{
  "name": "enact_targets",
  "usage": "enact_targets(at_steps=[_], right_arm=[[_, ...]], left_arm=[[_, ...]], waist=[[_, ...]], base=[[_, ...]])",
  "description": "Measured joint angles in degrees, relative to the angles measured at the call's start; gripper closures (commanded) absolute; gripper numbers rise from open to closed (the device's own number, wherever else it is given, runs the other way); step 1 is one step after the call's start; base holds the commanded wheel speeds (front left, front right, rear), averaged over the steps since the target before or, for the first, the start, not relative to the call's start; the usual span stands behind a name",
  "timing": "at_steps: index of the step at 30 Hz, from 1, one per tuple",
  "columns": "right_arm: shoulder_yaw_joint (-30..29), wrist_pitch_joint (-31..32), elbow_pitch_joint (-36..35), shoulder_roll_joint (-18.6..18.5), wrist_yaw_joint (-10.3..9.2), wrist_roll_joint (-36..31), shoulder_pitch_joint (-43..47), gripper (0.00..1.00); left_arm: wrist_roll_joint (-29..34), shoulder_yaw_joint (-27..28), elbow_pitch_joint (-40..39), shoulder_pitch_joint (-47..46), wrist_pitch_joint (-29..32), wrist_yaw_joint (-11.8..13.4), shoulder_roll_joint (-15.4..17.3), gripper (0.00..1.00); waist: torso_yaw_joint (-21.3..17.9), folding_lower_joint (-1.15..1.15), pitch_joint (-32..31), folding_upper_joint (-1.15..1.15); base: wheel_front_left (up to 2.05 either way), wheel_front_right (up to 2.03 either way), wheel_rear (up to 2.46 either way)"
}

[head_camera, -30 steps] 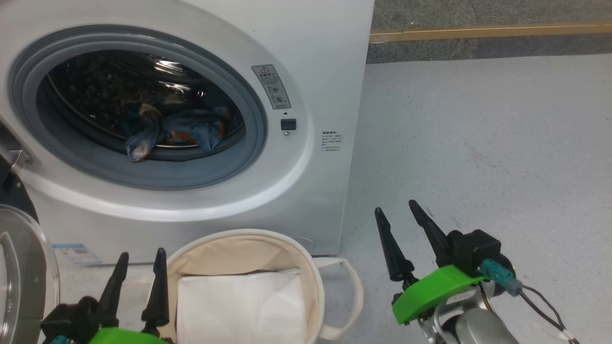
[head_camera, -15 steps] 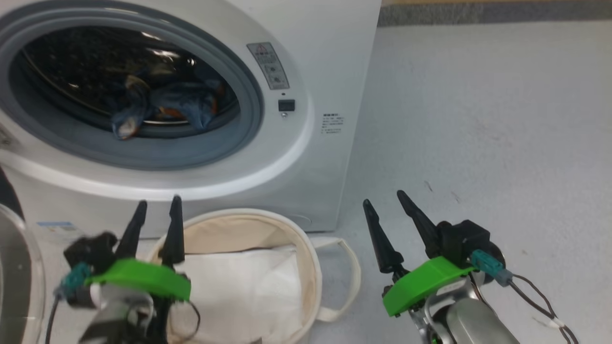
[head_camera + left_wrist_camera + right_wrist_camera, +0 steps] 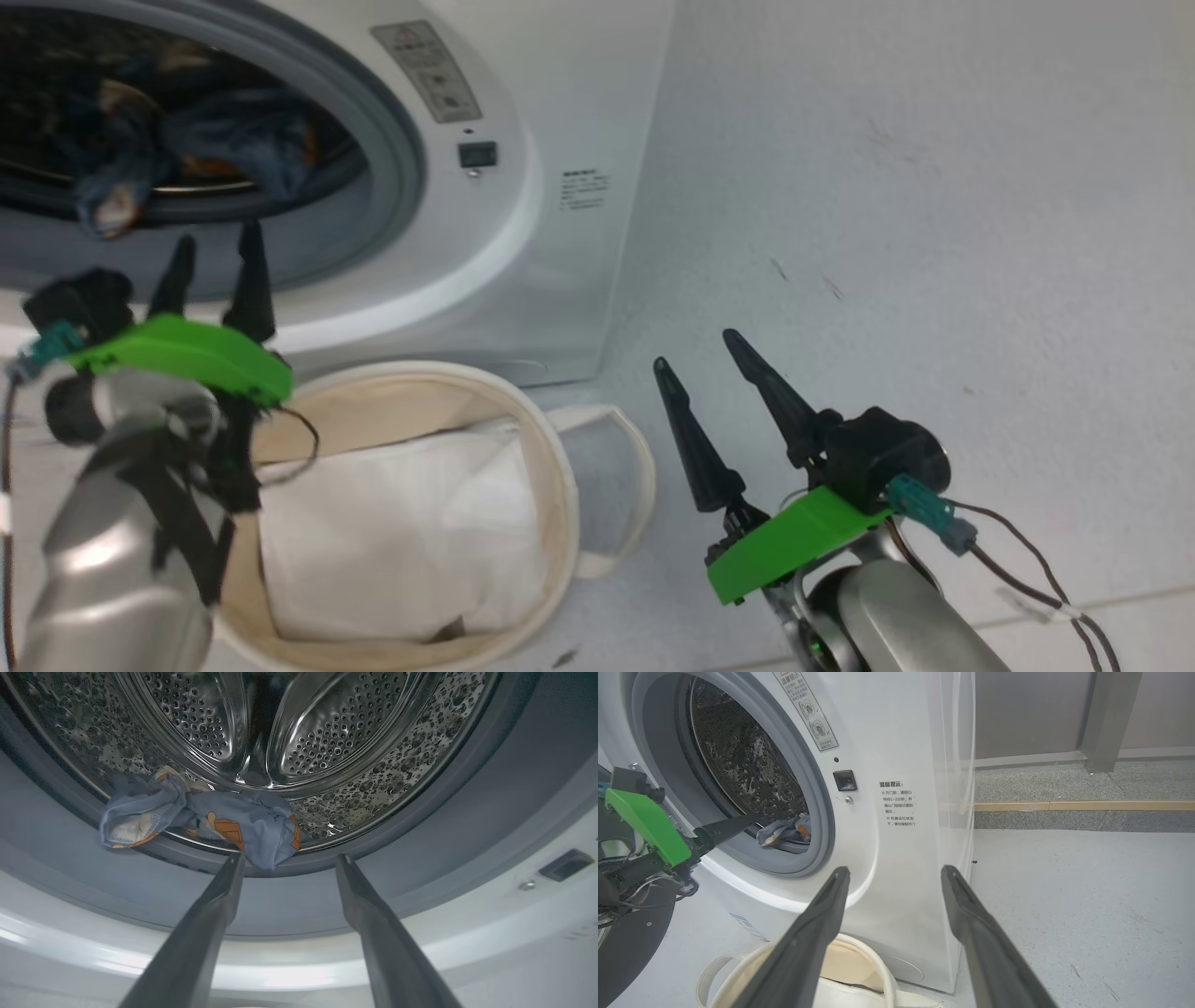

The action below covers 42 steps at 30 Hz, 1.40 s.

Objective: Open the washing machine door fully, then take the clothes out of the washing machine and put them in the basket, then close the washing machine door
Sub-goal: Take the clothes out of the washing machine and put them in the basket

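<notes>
Filling the upper left of the head view, the white boxy front-loading washing machine (image 3: 560, 93) stands wide open, grey rubber gasket (image 3: 70, 858) and perforated steel drum (image 3: 299, 728) on full show. Its round, black-rimmed washing machine door (image 3: 640, 942) hangs swung out at the lower left of the right wrist view. Right below the opening, at bottom centre-left of the head view, sits the small round cream canvas basket (image 3: 551, 439), close against the machine's front, a plain white liner sheet (image 3: 401, 541) inside it. The clothes (image 3: 243, 821), crumpled light-blue fabric with orange-brown figures, are in the drum, lying at its bottom front lip, one fold drooping over onto the gasket.

Now the left gripper (image 3: 217, 238): up at the left of the head view, above the basket's rim, long dark fingers spread apart and empty, pointing at the lower edge of the opening. In the left wrist view one tip sits just beside that drooping fold, and I can't tell if it touches. The right gripper (image 3: 696, 350), lower right of centre, fingers parted and holding nothing, hangs over the pale grey floor (image 3: 934, 233), apart from the basket.
</notes>
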Motion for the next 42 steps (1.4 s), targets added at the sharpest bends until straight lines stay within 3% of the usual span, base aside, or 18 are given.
enact_targets(at_steps=[9, 21, 27, 34, 35, 42], right_arm=[[1.91, -1.19, -2.52, 0.00, 0.00, -1.20, -1.46, 0.00], [1.54, -2.70, -4.57, 0.00, 0.00, -1.69, -1.93, 0.00], [0.63, -3.66, -5.25, 0.03, 0.00, -1.68, -1.91, 0.00], [-0.98, -4.15, -5.81, 0.04, 0.00, -1.68, -1.34, 0.00], [-1.16, -4.16, -6.00, 0.04, 0.00, -1.68, -1.11, 0.00], [-1.38, -4.17, -6.19, 0.05, 0.00, -1.68, -0.65, 0.00]], left_arm=[[-2.56, 1.62, 12.05, -11.83, 0.52, -1.45, 1.16, 0.00], [-7.21, 4.70, 21.92, -24.46, 5.49, -1.89, 5.54, 0.00], [-5.97, 3.58, 24.19, -27.22, 8.75, 2.07, 7.04, 0.00], [-2.09, -0.12, 24.80, -29.08, 9.70, 4.66, 8.48, 0.00], [-2.02, -0.16, 24.86, -29.08, 9.73, 4.72, 8.59, 0.97], [-2.03, -0.40, 25.13, -29.08, 9.20, 4.49, 8.79, 1.00]], waist=[[-3.49, 0.00, 5.79, 0.00], [-7.96, 0.01, 12.38, 0.00], [-9.39, 0.01, 14.50, 0.00], [-10.37, 0.00, 15.39, 0.00], [-10.44, 0.00, 15.41, 0.00], [-10.33, 0.00, 14.95, 0.00]], base=[[0.00, 0.00, 0.00], [0.00, 0.00, 0.00], [0.00, 0.00, 0.00], [0.00, 0.00, 0.00], [0.00, 0.00, 0.00], [0.00, 0.00, 0.00]])
